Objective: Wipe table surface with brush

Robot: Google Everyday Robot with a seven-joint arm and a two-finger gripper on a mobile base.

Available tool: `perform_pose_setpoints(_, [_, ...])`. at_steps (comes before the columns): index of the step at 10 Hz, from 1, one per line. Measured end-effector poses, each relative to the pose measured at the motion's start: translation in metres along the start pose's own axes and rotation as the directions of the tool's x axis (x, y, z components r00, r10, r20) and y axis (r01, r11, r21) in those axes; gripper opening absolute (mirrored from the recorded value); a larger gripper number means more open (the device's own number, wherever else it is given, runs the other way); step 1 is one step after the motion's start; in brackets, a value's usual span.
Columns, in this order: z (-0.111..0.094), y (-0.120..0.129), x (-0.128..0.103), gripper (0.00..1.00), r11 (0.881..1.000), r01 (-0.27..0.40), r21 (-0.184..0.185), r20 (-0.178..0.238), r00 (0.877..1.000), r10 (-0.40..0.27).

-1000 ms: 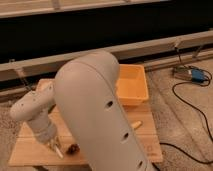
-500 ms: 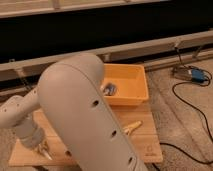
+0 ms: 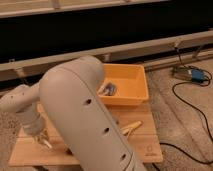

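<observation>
The table surface (image 3: 27,152) is a light tan plank top at the lower left. My arm's large white link (image 3: 85,125) fills the middle of the view and hides much of the table. My gripper (image 3: 44,141) is low over the table's left part, pointing down, about a hand's width above the wood. A short pale piece shows at its tip; I cannot tell whether it is the brush. No clear brush shows elsewhere.
An orange plastic bin (image 3: 136,80) stands on the table's far right with a grey object (image 3: 108,90) inside. A yellow banana-like piece (image 3: 131,128) lies on the table's right part. A black cable (image 3: 192,107) and a blue device (image 3: 198,75) lie on the floor at right.
The gripper has moved left along the table's front left part. The big arm link has swung left and lower, uncovering more of the orange bin and the yellow piece.
</observation>
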Motion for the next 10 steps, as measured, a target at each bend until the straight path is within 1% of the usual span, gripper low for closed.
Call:
perform_pose_setpoints(2, [0.003, -0.011, -0.008, 0.06, 1.0, -0.017, -0.013, -0.018, 1.0, 0.017])
perform_pose_setpoints(5, [0.011, -0.034, -0.006, 0.06, 0.997, -0.063, -0.046, -0.04, 0.997, 0.061])
perform_pose_setpoints(8, [0.013, -0.064, 0.002, 0.06, 0.988, -0.114, -0.107, -0.047, 0.993, 0.109])
perform_pose_setpoints(9, [0.013, -0.069, 0.004, 0.06, 0.987, -0.113, -0.113, -0.047, 0.993, 0.109])
perform_pose_setpoints(10, [0.013, -0.065, 0.005, 0.06, 0.99, -0.083, -0.11, -0.045, 0.996, 0.079])
